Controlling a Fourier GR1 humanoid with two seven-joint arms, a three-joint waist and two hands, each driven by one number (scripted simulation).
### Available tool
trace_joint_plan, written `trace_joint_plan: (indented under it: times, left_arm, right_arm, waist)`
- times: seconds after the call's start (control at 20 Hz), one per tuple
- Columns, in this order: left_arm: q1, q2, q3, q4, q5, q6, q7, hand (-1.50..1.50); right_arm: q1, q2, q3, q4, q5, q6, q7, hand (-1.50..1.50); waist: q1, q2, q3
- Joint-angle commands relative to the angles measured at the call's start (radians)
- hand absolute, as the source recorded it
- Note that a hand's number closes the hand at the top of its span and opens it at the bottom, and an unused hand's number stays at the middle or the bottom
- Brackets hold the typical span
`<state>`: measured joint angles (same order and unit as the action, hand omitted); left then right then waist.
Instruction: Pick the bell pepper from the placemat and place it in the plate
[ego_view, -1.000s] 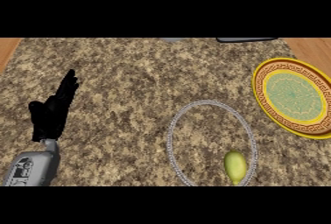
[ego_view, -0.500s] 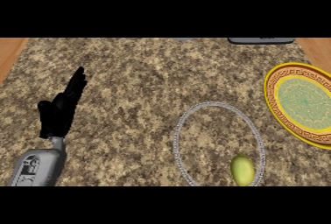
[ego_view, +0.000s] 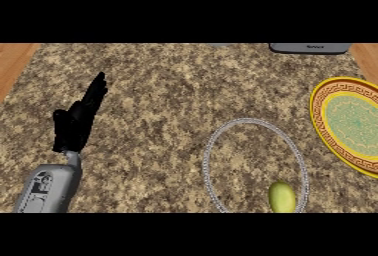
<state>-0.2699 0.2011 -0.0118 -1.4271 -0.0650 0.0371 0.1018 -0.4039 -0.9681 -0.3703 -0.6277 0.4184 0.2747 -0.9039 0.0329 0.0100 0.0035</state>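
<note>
Head view: the pepper (ego_view: 282, 197), yellow-green and oval, lies at about 5 o'clock in the picture, low near the bottom edge. It sits inside the placemat (ego_view: 255, 165), which shows only as a thin silvery ring with the desk's pattern visible through its middle; the pepper is at the ring's 5 o'clock, just inside the rim.

The left hand (ego_view: 77, 122) is at 9 o'clock, well apart from the pepper, which lies toward its 4 o'clock. Its black fingers (ego_view: 95, 91) are straight and pressed together, pointing up toward 12 to 1 o'clock, pinching nothing. The grey forearm (ego_view: 49, 188) comes in from the lower left. Nothing lies between the hand and the pepper but bare desk and the ring's left rim. The right hand does not show.

The plate (ego_view: 322, 120) is at 3 o'clock, cut by the right edge: a yellow rim, a brown band with a key pattern, a pale green middle. It lies at the pepper's 1 o'clock, near the ring's right rim but apart from it.

At 1 o'clock, against the top edge, a flat grey object (ego_view: 308, 48) carries a small mark or lettering too small to read. There are marks on the forearm too, also unreadable.

The desk (ego_view: 170, 90) is speckled brown stone, with wood strips (ego_view: 16, 60) at the upper left and upper right corners.
</note>
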Motion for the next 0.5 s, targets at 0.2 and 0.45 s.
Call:
trace_joint_plan:
  times: [0.2, 0.45]
  left_arm:
    - [-0.067, -0.013, 0.012, 0.063, -0.018, 0.014, 0.022, 0.00]
    - [-0.074, -0.015, 0.013, 0.057, -0.017, 0.005, 0.034, 0.00]
  right_arm:
    - [-0.207, 0.124, 0.166, 0.084, 0.159, -0.098, 0.034, 1.50]
    - [-0.212, 0.219, 0.245, 0.179, 0.288, -0.268, 0.054, 1.50]
  waist:
    - [-0.003, 0.000, -0.002]
    - [-0.005, 0.001, -0.002]
